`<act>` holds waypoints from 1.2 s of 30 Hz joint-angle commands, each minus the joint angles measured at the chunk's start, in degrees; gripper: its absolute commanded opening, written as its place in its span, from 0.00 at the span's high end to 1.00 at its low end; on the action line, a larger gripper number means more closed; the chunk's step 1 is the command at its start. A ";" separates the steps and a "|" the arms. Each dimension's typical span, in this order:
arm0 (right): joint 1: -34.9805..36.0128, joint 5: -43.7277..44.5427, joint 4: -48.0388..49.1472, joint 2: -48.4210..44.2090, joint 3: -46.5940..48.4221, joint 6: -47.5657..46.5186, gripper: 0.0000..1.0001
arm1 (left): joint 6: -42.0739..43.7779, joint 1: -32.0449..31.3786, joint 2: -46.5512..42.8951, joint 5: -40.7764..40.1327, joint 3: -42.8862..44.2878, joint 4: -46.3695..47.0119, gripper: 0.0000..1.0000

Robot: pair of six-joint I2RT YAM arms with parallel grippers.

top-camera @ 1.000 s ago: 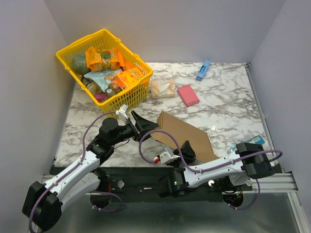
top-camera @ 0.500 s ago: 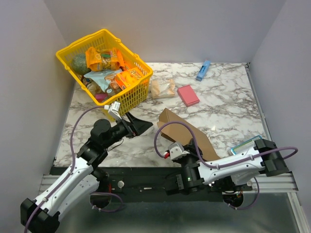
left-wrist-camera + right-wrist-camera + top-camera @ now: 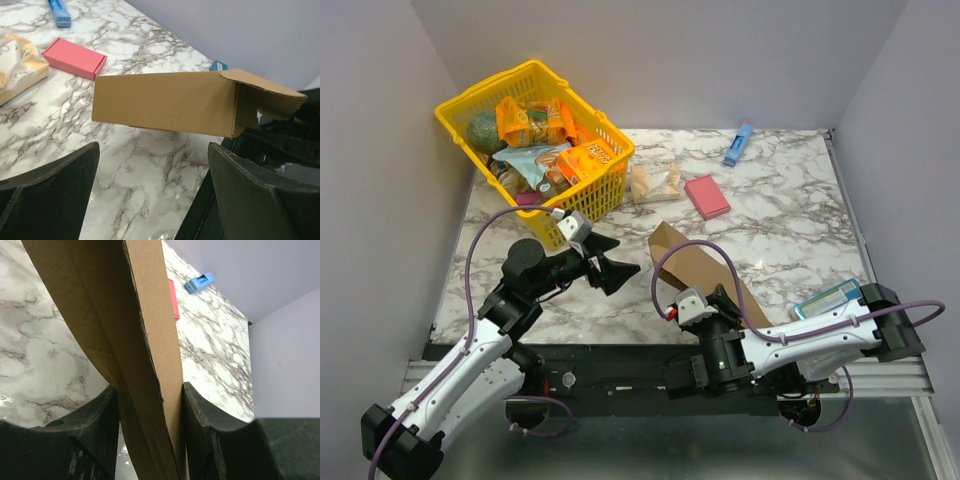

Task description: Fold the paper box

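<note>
Near the front edge of the marble table point(image 3: 790, 220), at about 5 o'clock from its centre in the top view: the paper box point(image 3: 705, 268), plain brown corrugated cardboard, partly opened out, long axis running from 11 to 5 o'clock. Clamped near the middle of its length by the right gripper point(image 3: 720, 303), one finger pressed on each face of the cardboard in the right wrist view. Lifted off the marble. At 9 o'clock from the box, close but apart: the left gripper point(image 3: 611, 260), spread wide, holding nothing, facing the box's long side. In the left wrist view, a bent end flap at 3 o'clock. Past the box at 12 o'clock, a pink box point(image 3: 707, 195); at 11, a pale packet point(image 3: 655, 182); at 10, a yellow basket point(image 3: 535, 75) of snack packs.
</note>
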 commanded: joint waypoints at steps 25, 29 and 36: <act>0.49 0.71 -8.82 -2.93 3.07 -1.98 0.59 | 51.45 -18.19 4.12 -2.51 17.51 -15.78 0.05; 0.49 0.80 -8.73 -2.75 3.07 -1.81 0.59 | 55.15 -21.79 7.19 -6.04 19.62 -15.00 0.05; 0.49 0.80 -8.82 -2.57 2.99 -1.46 0.59 | 57.79 -26.28 9.83 -11.31 20.33 -11.83 0.06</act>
